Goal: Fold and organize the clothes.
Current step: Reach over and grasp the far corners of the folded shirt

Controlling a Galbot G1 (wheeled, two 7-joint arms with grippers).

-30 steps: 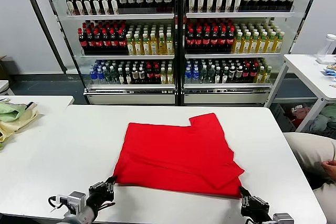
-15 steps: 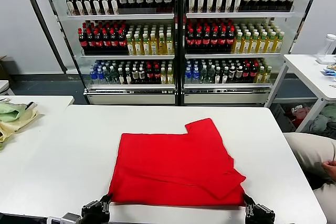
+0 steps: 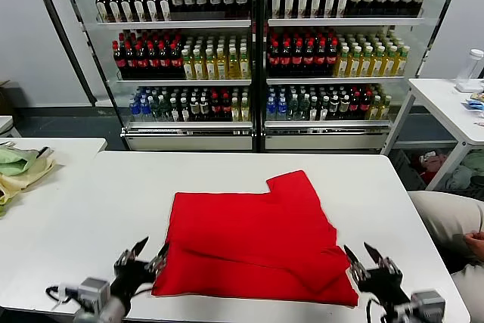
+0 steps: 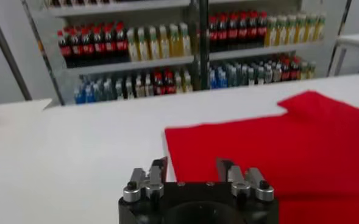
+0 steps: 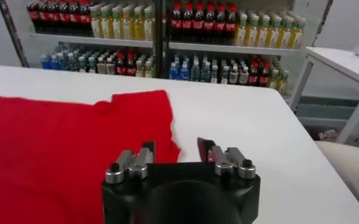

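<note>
**Both grippers spread, red T-shirt lying folded on the table**

- Left gripper (image 3: 148,251): at the table's near edge, just off the shirt's near-left corner. Fingers spread apart, nothing between them. Left wrist view confirms it (image 4: 192,169): both fingers apart, the shirt's edge ahead of the gap, not pinched.
- Right gripper (image 3: 370,256): at the near edge, just off the shirt's near-right corner. Fingers also spread, holding nothing. Right wrist view (image 5: 175,150): gap is open, red cloth ahead and to one side of it.
- Red T-shirt (image 3: 254,235): flat on the white table (image 3: 91,217), roughly centred, closer to the near edge than the far one. Plain red side up, no print visible. Folded: a doubled layer runs along the near part with a visible fold edge, and one squared flap sticks out at the far-right corner. Also seen in the left wrist view (image 4: 301,152) and the right wrist view (image 5: 63,146).
- Left of that, on a separate white side table (image 3: 68,146): pale green and yellow cloth pile (image 3: 21,168), well apart from the shirt.
- Right edge: part of a person (image 3: 454,228) in light trousers, beside the table, not touching the shirt.
- Far right: another white table (image 3: 446,104) with a clear container on it, too small to identify.
- Back: glass-door drinks cooler (image 3: 261,51), shelves full of bottles in dark, red, yellow-green and clear rows.
</note>
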